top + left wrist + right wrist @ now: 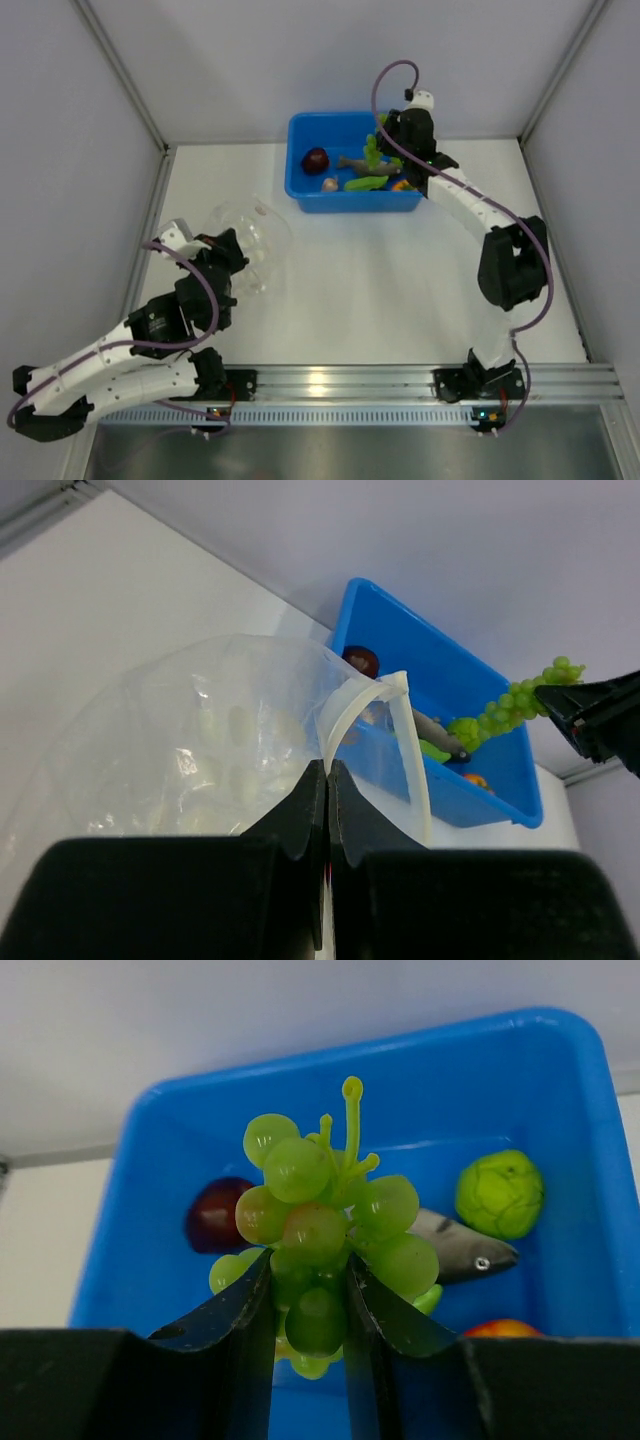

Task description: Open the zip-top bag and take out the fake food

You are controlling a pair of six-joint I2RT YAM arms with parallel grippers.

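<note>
The clear zip-top bag (pixel 252 243) hangs over the left of the table, its mouth open. My left gripper (pixel 222 252) is shut on the bag's white zip rim (pixel 352 705). My right gripper (pixel 392 135) is shut on the green grapes (pixel 325 1225) and holds them above the blue bin (pixel 308 195); the grapes also show in the left wrist view (pixel 505 702). In the bin lie a dark maroon ball (pixel 215 1215), a lime ball (pixel 500 1193), a grey-purple long piece (pixel 460 1247), a green pod (pixel 366 183) and an orange piece (pixel 500 1328).
The blue bin stands at the back middle of the white table, against the rear wall. Grey side walls close in left and right. A metal rail (pixel 400 385) with both arm bases runs along the near edge.
</note>
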